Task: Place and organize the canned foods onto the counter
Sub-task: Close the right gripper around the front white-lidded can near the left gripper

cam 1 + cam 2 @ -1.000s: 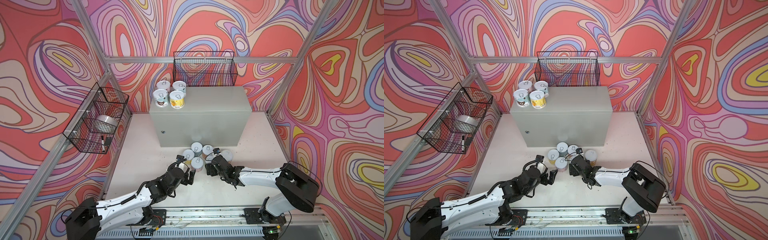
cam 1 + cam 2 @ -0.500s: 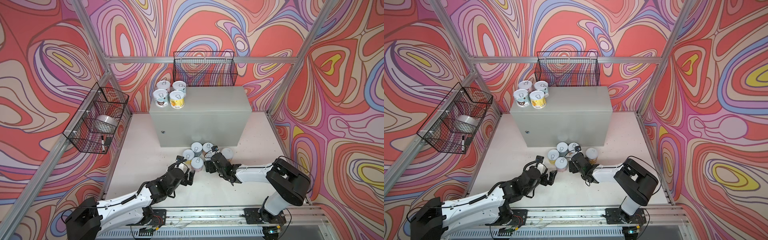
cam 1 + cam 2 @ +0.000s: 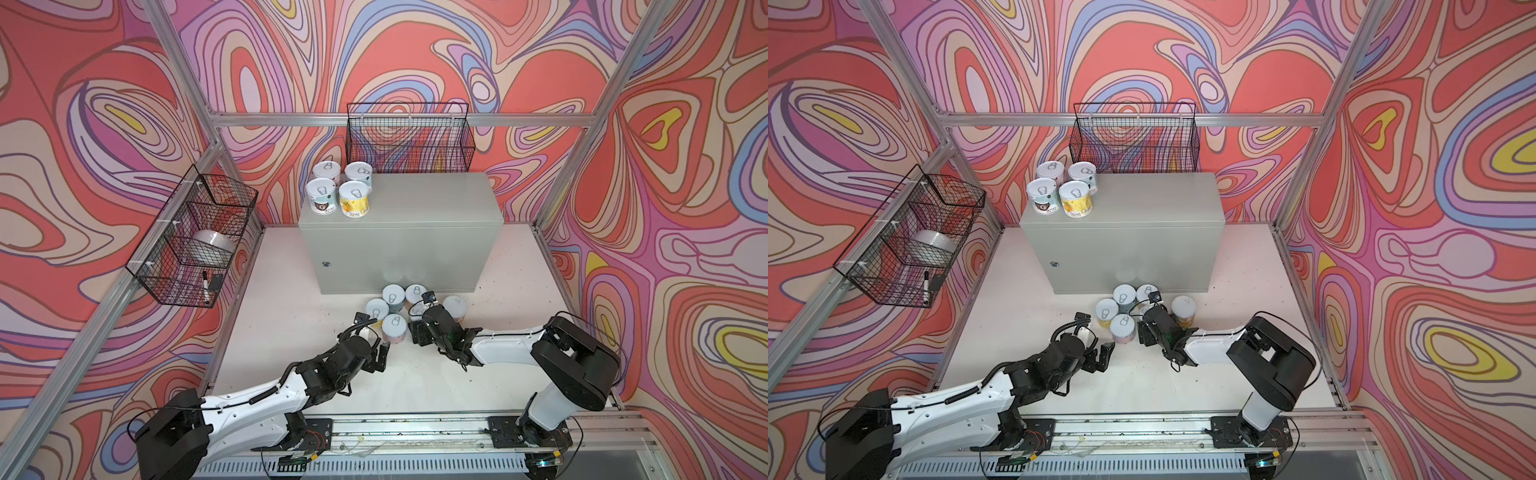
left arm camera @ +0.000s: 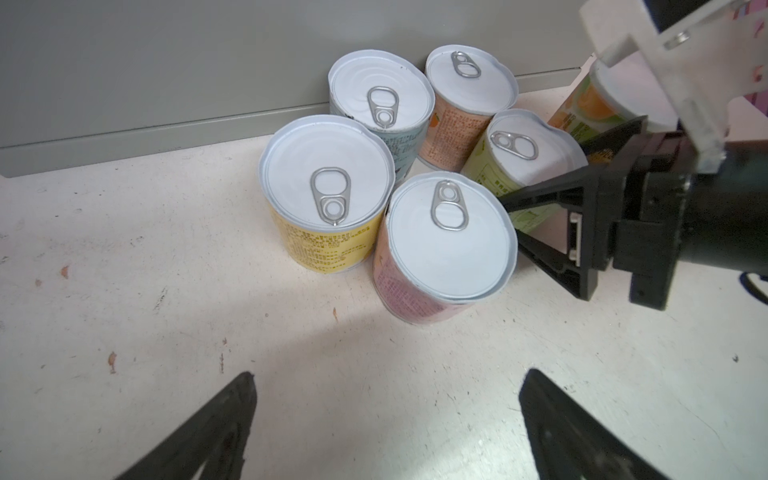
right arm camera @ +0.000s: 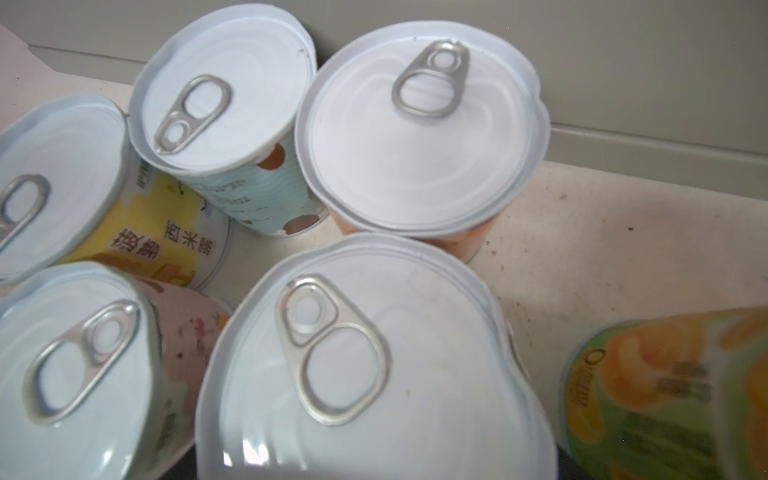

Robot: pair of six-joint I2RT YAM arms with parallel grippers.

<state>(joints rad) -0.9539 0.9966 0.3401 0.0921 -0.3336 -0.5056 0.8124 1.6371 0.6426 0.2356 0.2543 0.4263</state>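
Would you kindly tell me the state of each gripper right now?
Left gripper: open, empty.
Right gripper: jaws straddle the green-labelled can; a firm grip cannot be told.

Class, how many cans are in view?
10. Four cans atop the cabinet, rear left corner; six on the tabletop in front: yellow, blue, peach, green, pink, orange-green. None appears hidden.

A wire basket (image 3: pixel 178 293) on the left wall holds a tape roll (image 3: pixel 214 245) and a marker (image 3: pixel 205 286); a second basket (image 3: pixel 409 141) hangs on the far wall.
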